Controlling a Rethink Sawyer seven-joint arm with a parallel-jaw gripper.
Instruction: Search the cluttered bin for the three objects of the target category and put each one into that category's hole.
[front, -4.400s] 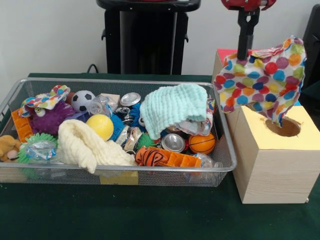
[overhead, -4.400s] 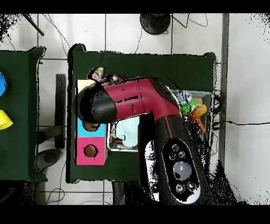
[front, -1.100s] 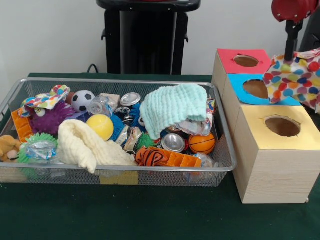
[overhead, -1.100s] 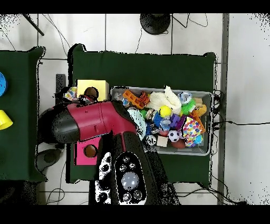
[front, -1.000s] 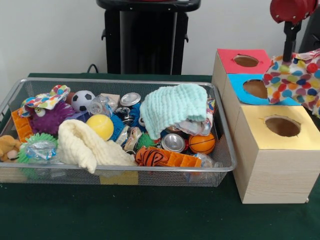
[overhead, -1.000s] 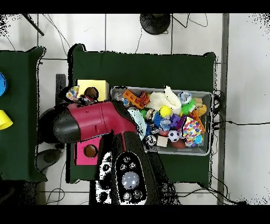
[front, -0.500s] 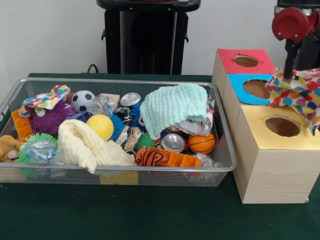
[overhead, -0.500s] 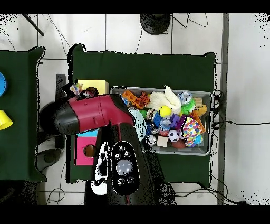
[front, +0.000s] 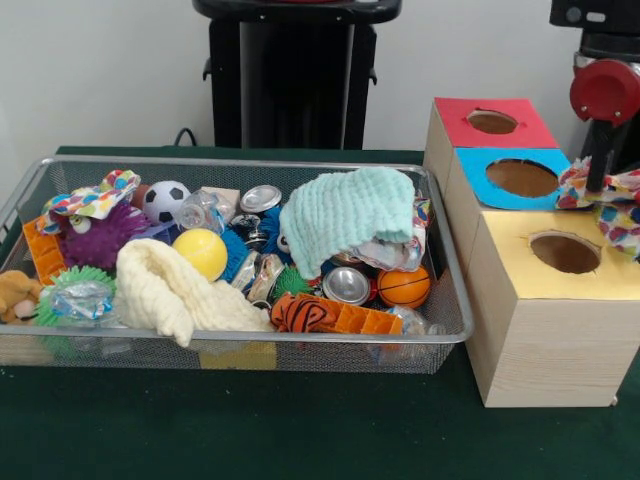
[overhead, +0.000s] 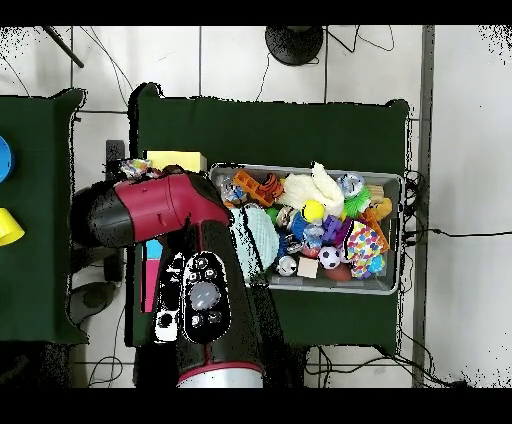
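1. Landmark: the yellow-topped box (front: 548, 300), nearest of three wooden boxes in a row, seen from the front. Its round hole (front: 565, 252) is open and nothing is in it.
2. Behind it stands the blue-topped box (front: 520, 178), then the red-topped box (front: 490, 120); each has its own hole.
3. The gripper (front: 597, 180) hangs at the right edge above the yellow-topped box's far right corner, closed on the polka-dot cloth (front: 612, 205).
4. That cloth droops either side of the gripper stem, beside the hole but not in it; its lower corner hangs over the box's right rim.
5. Left of the yellow-topped box, touching or just beside it, sits the wire bin (front: 45, 175), packed full.
6. In the bin, the mint cloth (front: 345, 215) lies nearest the boxes, draped over a crushed can (front: 347, 285) and beside a small basketball (front: 404, 287).
7. The cream cloth (front: 170, 290) lies further left at the front of the bin, next to a yellow ball (front: 200, 252).
8. A second polka-dot cloth (front: 90, 200) sits at the bin's far left corner on a purple spiky toy (front: 95, 238), with a soccer ball (front: 165, 200) just beside it.
9. From overhead, the red arm (overhead: 165, 210) covers most of the boxes; only strips of the yellow, blue and red tops show.
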